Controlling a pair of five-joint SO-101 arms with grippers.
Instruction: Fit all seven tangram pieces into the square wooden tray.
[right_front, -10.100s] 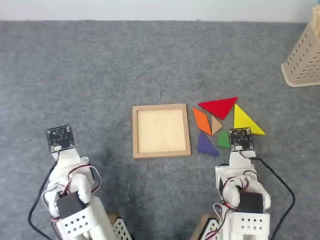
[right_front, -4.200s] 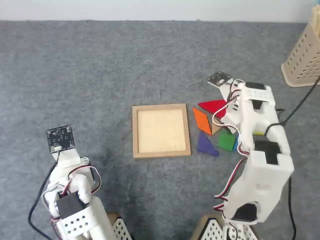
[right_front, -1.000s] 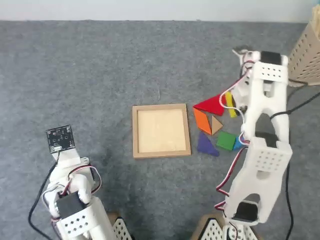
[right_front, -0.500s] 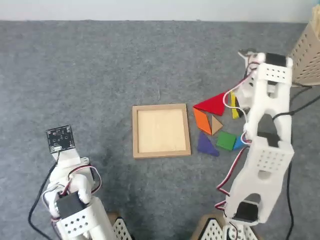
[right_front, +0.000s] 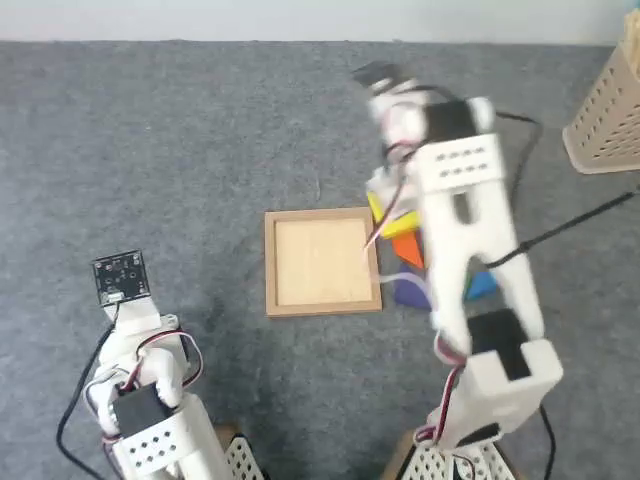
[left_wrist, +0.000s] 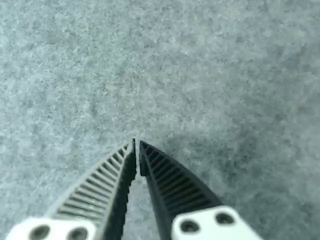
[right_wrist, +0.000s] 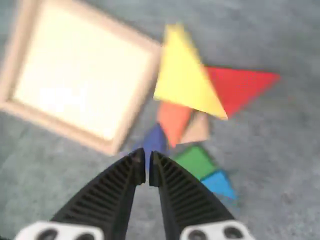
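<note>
The right pincer (right_wrist: 146, 156) is pressed together, its ribbed black fingers holding nothing, poised above a purple-blue piece (right_wrist: 155, 140). Around that piece lie a green square (right_wrist: 196, 161), a small blue triangle (right_wrist: 219, 184), an orange piece (right_wrist: 172, 120) and a tan triangle (right_wrist: 197, 129). The flat yellow triangle (right_wrist: 187, 82) overlaps the red triangle (right_wrist: 240, 85) and a corner of the square, pale wooden tray (right_front: 271, 262); I cannot tell if it rests on them. The right arm (right_front: 462, 215) arches high over the pieces. The left pincer (left_wrist: 136, 145) is closed above the grey felt worktop (left_wrist: 200, 75).
</note>
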